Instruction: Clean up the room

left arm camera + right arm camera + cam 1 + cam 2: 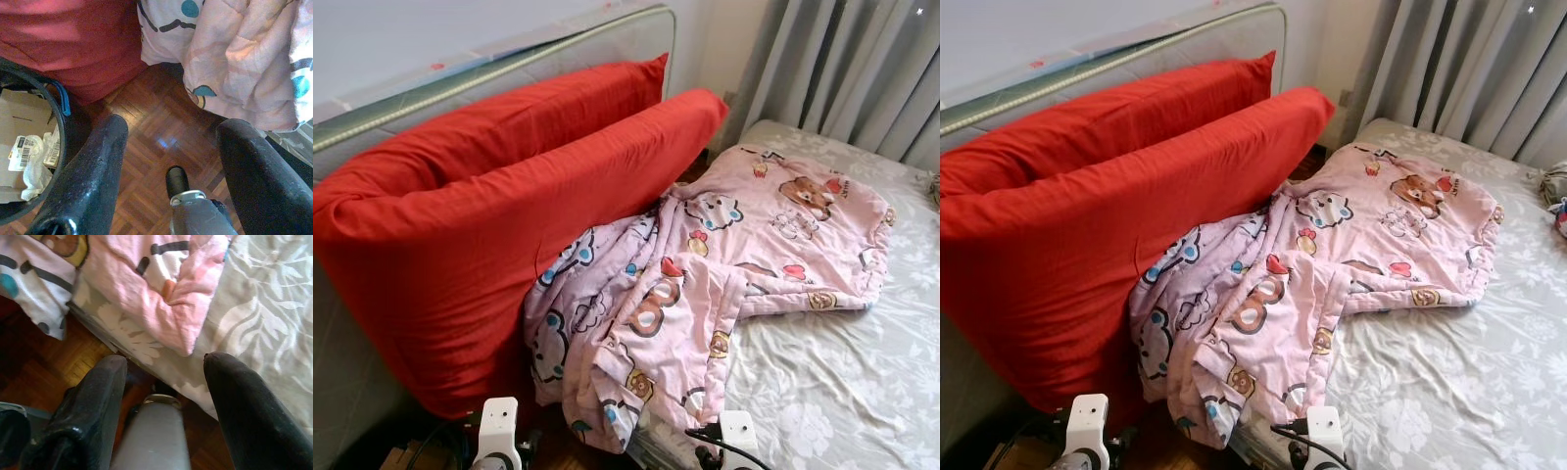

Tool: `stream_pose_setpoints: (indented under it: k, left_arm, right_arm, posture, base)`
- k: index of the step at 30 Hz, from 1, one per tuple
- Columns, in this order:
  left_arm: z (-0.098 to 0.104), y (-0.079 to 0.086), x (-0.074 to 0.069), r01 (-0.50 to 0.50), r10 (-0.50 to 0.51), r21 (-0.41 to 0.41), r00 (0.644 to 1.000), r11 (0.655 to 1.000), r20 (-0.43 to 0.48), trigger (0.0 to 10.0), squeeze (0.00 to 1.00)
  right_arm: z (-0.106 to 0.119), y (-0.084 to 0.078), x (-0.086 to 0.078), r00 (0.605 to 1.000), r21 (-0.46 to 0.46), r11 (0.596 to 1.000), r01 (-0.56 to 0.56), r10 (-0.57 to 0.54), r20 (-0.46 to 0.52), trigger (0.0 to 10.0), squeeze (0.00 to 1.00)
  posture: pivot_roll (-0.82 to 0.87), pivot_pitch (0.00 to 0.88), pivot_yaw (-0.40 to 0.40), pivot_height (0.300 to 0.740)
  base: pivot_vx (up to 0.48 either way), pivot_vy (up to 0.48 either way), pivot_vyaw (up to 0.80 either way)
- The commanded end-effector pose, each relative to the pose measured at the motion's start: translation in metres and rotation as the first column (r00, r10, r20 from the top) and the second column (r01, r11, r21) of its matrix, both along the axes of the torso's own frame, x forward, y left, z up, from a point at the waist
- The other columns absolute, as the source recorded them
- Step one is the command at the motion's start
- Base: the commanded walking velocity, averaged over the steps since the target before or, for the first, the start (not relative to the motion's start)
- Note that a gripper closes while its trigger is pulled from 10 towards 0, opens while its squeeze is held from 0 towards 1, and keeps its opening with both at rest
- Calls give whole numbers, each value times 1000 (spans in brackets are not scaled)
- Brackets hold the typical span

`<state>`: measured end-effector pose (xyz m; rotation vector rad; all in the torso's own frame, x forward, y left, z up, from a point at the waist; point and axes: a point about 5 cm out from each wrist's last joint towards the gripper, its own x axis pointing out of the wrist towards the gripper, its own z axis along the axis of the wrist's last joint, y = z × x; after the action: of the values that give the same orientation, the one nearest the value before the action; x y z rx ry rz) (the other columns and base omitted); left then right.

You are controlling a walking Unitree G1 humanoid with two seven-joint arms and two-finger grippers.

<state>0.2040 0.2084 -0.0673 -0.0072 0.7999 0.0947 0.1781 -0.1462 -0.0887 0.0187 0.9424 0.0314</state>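
Note:
A pink blanket point(705, 284) printed with cartoon bears lies crumpled across the near corner of the bed point(842, 382) and hangs over its edge toward the floor. A big red folded mattress stands on its side to the left of the blanket. My left gripper point(173, 129) hangs low over the wooden floor point(161, 137), open, just below the blanket's hanging hem point(234, 73). Beside the bed's edge my right gripper point(166, 361) is open too, just short of a corner of the blanket point(161, 293). Neither holds anything.
A black bin point(58, 112) holding cardboard and paper stands by the left gripper, against the red mattress. Another mattress point(509, 69) leans on the wall behind the red one. Grey curtains point(852, 69) hang at the far side of the bed. The grey floral sheet point(1469, 372) is bare at right.

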Motion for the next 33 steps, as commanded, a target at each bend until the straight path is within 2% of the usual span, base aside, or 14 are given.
stream_pose_setpoints:
  k: [1, 8, 11, 21, 25, 33]
  left_arm:
    - [-2, -2, -4, 11, -11, -2, 1000, 1000, -6, 10000, 0]
    - [-3, -2, -4, 11, -11, -5, 1000, 1000, -13, 10000, 0]
    - [-3, -1, -4, 21, -20, 7, 1000, 1000, -22, 10000, 0]
    - [-2, -1, -4, 23, -23, 9, 1000, 1000, -17, 10000, 0]
    - [-2, -1, -4, 25, -24, 11, 1000, 1000, -17, 10000, 0]
    - [-2, -1, -3, 31, -31, 15, 999, 999, -10, 10000, 0]
  right_arm:
    - [-1, -6, -4, 1000, -4, 1000, 18, -18, -4, 10000, 0]
    - [-1, -7, -4, 1000, -2, 1000, 24, -24, 1, 10000, 0]
    - [-2, -8, -5, 1000, 0, 1000, 27, -27, -8, 10000, 0]
    - [-3, -8, -7, 1000, 2, 1000, 23, -23, -13, 10000, 0]
    - [-3, -6, -7, 1000, 2, 1000, 21, -21, -8, 10000, 0]
    - [-2, -8, -7, 1000, 1, 1000, 25, -25, -4, 10000, 0]
  posture:
    - [-49, 23, -21, 740]
    - [-48, 25, -20, 740]
    - [-47, 32, -19, 740]
    - [-45, 41, -19, 740]
    - [-45, 41, -19, 740]
    - [-44, 44, -20, 740]
  base:
    - [0, 0, 0]
    - [0, 0, 0]
    - [0, 480, 0]
    - [0, 0, -774]
    - [0, 337, 0]
    - [0, 0, 0]
